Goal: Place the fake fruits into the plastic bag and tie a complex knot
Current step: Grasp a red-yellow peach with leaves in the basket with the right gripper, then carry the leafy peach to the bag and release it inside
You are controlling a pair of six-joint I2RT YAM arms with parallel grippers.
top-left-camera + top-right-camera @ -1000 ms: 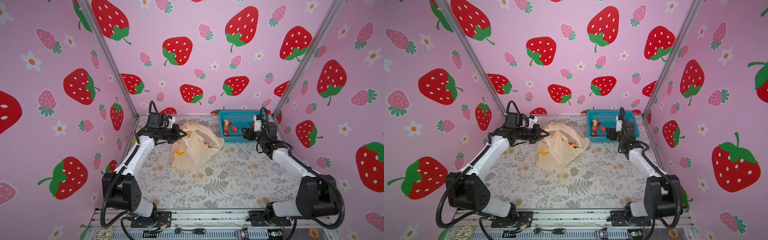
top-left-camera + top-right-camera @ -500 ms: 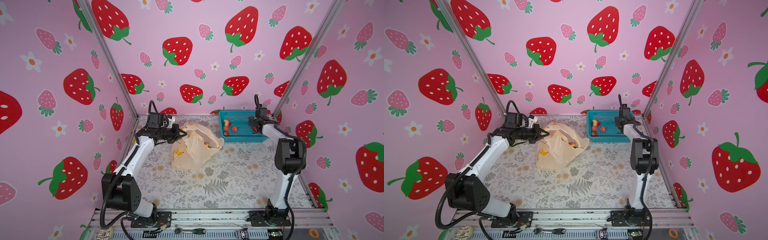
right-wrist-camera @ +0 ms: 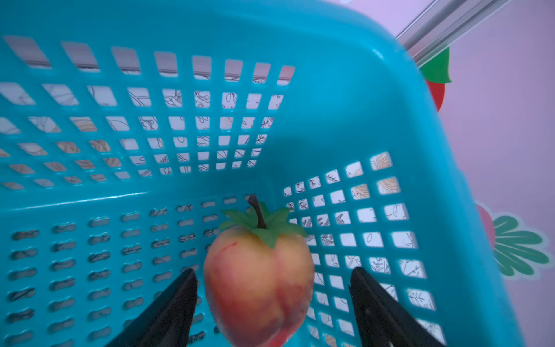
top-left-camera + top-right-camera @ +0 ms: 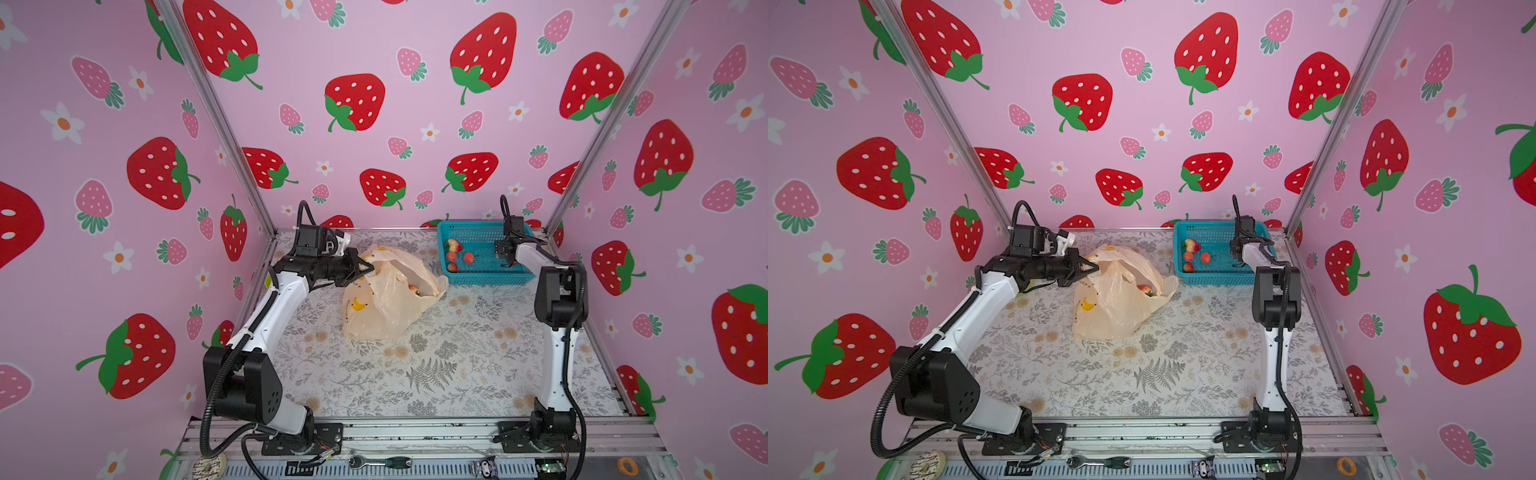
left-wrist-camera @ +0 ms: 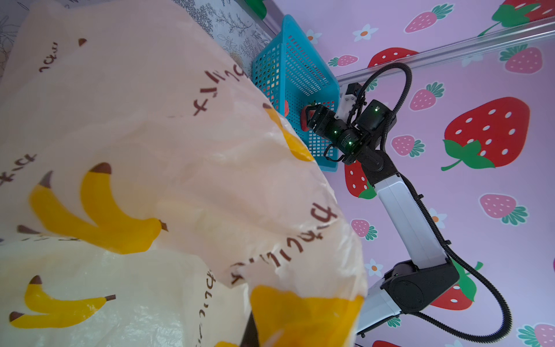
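At the back of the table (image 4: 457, 357): one blue basket (image 4: 482, 279) holding five pink-red fake fruits (image 4: 468, 258), four at its left end. The fifth sits between the spread jaws of the right gripper (image 3: 271, 272), whose arm reaches down in. At centre: one plastic bag (image 4: 386, 309), another fruit at its mouth. The left gripper (image 4: 366, 268), its arm stretched level, pinches the bag's top edge.

The surface (image 4: 457, 374) is flat. It has a pale cover with grey leaves, ferns and small tan flowers on it. Two things lie on it. The plastic bag (image 4: 386, 311) sits crumpled near the middle, toward the back, with its bottom resting on the cover. The blue basket (image 4: 490, 279) stands in the back right corner, just beside the bag.
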